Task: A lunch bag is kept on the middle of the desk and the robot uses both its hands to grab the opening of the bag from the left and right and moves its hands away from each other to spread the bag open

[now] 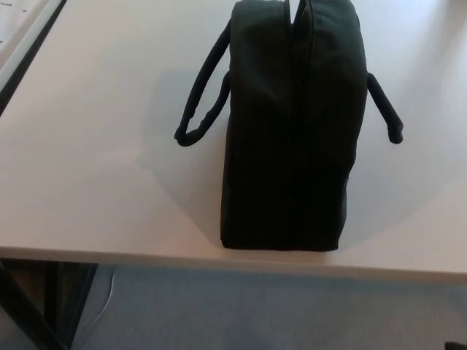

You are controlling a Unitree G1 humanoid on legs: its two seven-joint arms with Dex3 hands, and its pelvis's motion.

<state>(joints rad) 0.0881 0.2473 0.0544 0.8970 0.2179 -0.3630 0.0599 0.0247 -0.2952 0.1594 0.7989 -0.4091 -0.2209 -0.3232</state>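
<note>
A black lunch bag (292, 124) stands upright on the pale tabletop (87, 182), reaching from the picture's centre up to 12 o'clock, its near end close to the front edge. A narrow slit of an opening (300, 16) runs along its top, barely parted. One carry handle (201, 102) droops toward 9 o'clock, the other handle (385, 109) toward 3 o'clock. Neither robot hand shows anywhere, so the bag stands alone, untouched. Grey floor (255, 313) lies below at 6 o'clock.

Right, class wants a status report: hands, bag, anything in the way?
Both hands out of view. Lunch bag upright on desk, opening barely parted, handles hanging either side. Nothing in the way.
</note>
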